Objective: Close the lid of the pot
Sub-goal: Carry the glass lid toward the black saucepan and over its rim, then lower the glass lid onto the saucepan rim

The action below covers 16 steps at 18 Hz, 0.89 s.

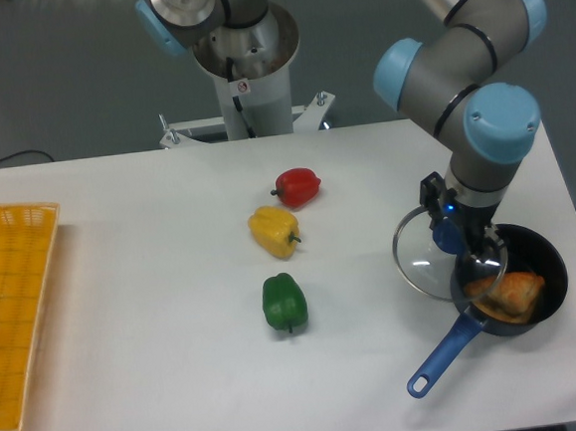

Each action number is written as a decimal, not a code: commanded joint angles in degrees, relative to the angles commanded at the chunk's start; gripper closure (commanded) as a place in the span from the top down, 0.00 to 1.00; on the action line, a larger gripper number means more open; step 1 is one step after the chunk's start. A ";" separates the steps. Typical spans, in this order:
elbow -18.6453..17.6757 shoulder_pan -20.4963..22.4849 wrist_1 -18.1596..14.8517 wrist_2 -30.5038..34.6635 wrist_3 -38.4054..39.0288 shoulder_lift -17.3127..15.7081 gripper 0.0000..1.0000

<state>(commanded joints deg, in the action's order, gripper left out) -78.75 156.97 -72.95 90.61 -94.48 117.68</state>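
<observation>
The claw (462,239) is clamped on the blue knob of the pot lid (426,262), which hangs above the desk (150,236) with its right edge overlapping the left rim of the pot (546,260). A piece of golden pastry (509,293) lies inside the pot. The step in hand looks like the carry. The next move calls for travel rightward until the lid centres over the rim, then a level descent.

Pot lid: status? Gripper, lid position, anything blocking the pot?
Gripper shut on pot lid knob. Lid overlaps the left rim of the pot, not yet centred. Pastry inside the pot; nothing else in the way.
</observation>
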 joint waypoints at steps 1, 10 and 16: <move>0.26 0.35 -0.26 -0.09 0.00 0.09 0.53; 4.83 0.44 -0.70 0.53 0.62 3.52 0.53; 5.45 0.70 -1.49 0.62 2.28 3.61 0.53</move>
<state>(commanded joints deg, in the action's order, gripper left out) -73.30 157.68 -74.44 91.23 -92.21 121.29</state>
